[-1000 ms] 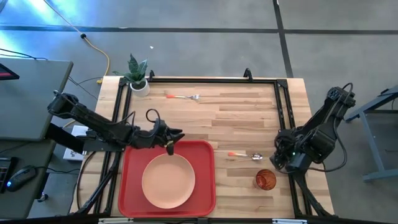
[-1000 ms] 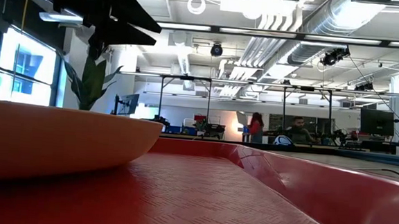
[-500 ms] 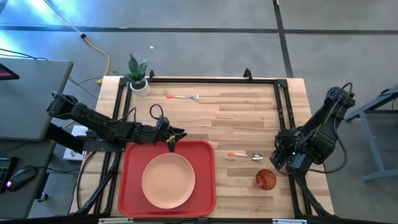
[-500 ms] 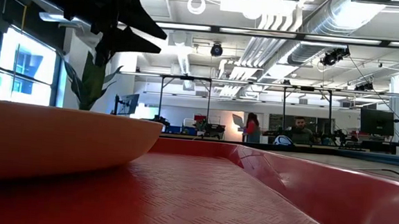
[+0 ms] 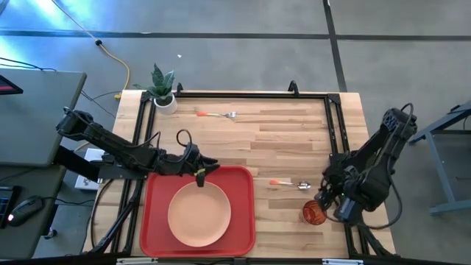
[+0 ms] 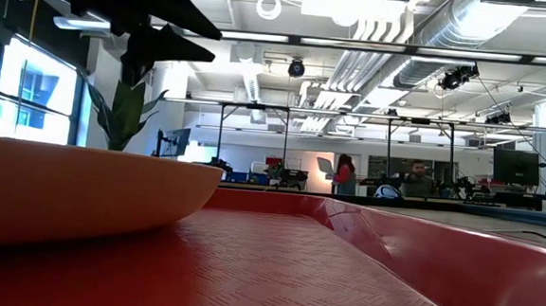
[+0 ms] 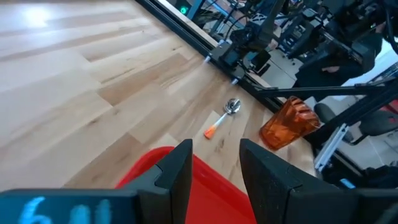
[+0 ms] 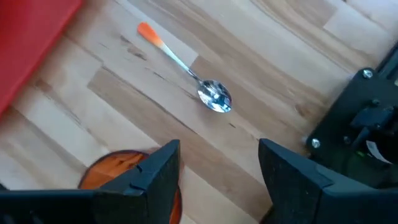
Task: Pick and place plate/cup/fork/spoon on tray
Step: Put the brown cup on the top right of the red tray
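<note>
The red tray [image 5: 157, 193] lies at the table's near left, and the peach plate [image 5: 199, 213] rests flat in it. My left gripper [image 5: 202, 172] hovers open over the tray's far rim with nothing between its fingers. The red-orange cup [image 5: 314, 213] stands on the wood at the near right. My right gripper [image 5: 322, 200] is open just above and beside the cup, pointing steeply down. The spoon [image 5: 291, 184] lies flat on the table between tray and cup. The fork [image 5: 217, 115] lies near the far edge.
A small white pot with a green plant [image 5: 163, 96] stands at the far left corner. A black frame rail [image 5: 335, 132] runs along the table's right and far sides. Bare wood lies between the fork and the spoon. People sit far off in the room [image 6: 406, 175].
My right gripper has moved toward the table's near edge and a little down, ending beside the cup. My left gripper has turned slightly at the wrist and kept its place over the tray's far rim. Plate, cup, spoon and fork have not moved.
</note>
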`<action>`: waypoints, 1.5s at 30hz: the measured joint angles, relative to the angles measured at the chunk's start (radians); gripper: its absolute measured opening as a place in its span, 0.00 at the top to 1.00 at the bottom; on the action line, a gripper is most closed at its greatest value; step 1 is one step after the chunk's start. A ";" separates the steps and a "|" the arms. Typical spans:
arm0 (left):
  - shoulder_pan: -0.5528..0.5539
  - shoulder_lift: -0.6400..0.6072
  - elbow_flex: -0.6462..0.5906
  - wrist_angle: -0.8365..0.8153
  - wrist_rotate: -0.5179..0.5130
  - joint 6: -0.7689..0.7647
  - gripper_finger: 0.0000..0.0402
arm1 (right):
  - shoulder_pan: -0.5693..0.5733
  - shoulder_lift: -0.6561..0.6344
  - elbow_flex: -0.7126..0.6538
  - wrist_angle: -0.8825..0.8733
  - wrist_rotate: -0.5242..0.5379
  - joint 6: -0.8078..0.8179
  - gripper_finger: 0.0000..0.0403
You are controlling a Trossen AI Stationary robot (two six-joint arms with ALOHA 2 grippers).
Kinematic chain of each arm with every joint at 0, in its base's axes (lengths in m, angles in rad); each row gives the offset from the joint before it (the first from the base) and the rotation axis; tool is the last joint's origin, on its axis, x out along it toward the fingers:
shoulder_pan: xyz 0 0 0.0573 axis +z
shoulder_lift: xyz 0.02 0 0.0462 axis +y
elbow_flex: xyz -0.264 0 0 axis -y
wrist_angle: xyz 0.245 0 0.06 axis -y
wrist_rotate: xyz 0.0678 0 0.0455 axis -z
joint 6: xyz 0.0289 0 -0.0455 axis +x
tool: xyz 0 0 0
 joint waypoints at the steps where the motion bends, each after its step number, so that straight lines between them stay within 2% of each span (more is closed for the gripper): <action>1: 0.003 0.000 0.000 0.000 -0.006 0.021 0.69 | 0.001 0.006 0.000 0.000 -0.020 0.010 0.48; 3: 0.020 0.000 0.000 0.000 -0.008 0.061 0.69 | 0.001 0.008 0.003 0.020 -0.049 0.046 0.48; 8: 0.087 0.003 0.000 -0.002 0.071 0.118 0.69 | -0.002 0.007 0.045 0.007 0.014 0.058 0.48; 12: 0.122 0.003 0.000 -0.005 0.132 0.124 0.69 | -0.022 0.006 0.049 -0.086 -0.070 0.040 0.48; 15: 0.135 0.003 0.000 -0.010 0.135 0.153 0.69 | -0.028 0.003 0.049 -0.030 -0.104 -0.009 0.48; 18: 0.147 0.003 0.000 -0.019 0.135 0.176 0.69 | -0.028 0.005 0.049 0.059 -0.091 -0.054 0.48; 23: 0.173 0.003 0.000 -0.028 0.136 0.184 0.69 | -0.028 0.006 0.037 0.107 -0.077 -0.079 0.48; 30: 0.214 0.003 0.000 -0.027 0.182 0.240 0.69 | -0.028 0.007 -0.070 0.248 -0.071 -0.037 0.48; 39: 0.227 0.003 0.000 -0.026 0.204 0.292 0.69 | -0.019 0.008 -0.213 0.332 -0.203 -0.033 0.48; 45: 0.228 0.003 0.000 -0.026 0.204 0.362 0.69 | -0.022 0.008 -0.285 0.408 -0.225 0.009 0.48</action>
